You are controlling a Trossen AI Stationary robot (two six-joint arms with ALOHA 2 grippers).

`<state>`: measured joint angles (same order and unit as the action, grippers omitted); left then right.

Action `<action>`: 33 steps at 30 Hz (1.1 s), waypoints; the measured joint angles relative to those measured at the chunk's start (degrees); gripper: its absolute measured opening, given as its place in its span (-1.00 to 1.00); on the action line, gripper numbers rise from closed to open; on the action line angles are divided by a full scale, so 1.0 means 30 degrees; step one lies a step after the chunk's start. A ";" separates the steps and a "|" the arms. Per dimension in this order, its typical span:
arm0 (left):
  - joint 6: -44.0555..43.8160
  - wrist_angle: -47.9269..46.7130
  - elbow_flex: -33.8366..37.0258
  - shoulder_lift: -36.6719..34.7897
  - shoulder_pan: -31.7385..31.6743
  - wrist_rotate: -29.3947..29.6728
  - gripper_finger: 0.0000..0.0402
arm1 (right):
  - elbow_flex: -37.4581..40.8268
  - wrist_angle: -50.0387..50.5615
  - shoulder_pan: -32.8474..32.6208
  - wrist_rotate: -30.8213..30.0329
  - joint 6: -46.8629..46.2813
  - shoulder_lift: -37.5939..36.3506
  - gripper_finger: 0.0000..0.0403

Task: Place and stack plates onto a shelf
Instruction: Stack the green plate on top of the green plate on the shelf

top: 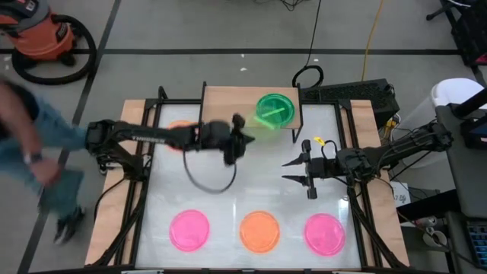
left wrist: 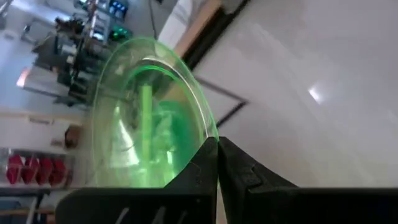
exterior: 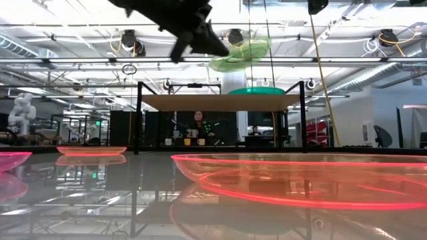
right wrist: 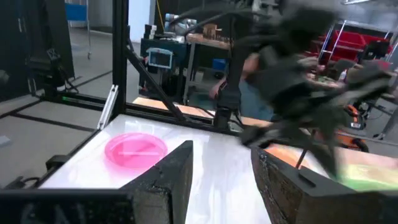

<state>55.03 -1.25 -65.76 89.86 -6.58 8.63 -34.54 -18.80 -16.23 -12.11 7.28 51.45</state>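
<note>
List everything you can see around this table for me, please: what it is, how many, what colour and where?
Green plate: one, held in the air above the shelf.
Teal plate: one, lying on the shelf.
Pink plates: two, near edge of table, at either end of the row.
Orange plates: two, one mid-row, one partly hidden under the left arm.
Shelf: one, light wood, far edge of table.
Table: one, white.
Vacuum cleaner: one, orange, on the floor.
Person: one, beside the table.
Left gripper: shut on the green plate.
Right gripper: open, over the table.

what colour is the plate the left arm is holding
Neon green: the held plate shows best in the left wrist view, pinched by the left gripper.
</note>
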 joint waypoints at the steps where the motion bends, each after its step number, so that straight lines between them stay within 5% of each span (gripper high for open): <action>1: -0.0071 -0.0619 -0.0662 0.0240 -0.0568 -0.0375 -0.98 | 0.0000 -0.0172 0.0000 0.0034 0.0119 -0.0010 -0.29; 13: -0.0666 -0.5450 -0.8269 0.5031 -0.2558 -0.2416 -0.98 | 0.0000 -0.0344 0.0000 0.0050 0.0803 -0.0010 -0.29; 23: -0.1361 -0.5536 -0.8653 0.6266 -0.3090 -0.2383 -0.92 | 0.0000 -0.0195 0.0000 0.0054 0.0602 -0.0010 -0.29; 33: -0.1410 -0.5321 -0.8653 0.6245 -0.3179 -0.1934 -0.57 | 0.0000 -0.0205 0.0000 0.0061 0.0575 -0.0010 -0.29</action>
<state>50.80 -17.21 -91.72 108.60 -16.12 2.83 -34.54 -19.42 -16.23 -11.92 9.00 51.42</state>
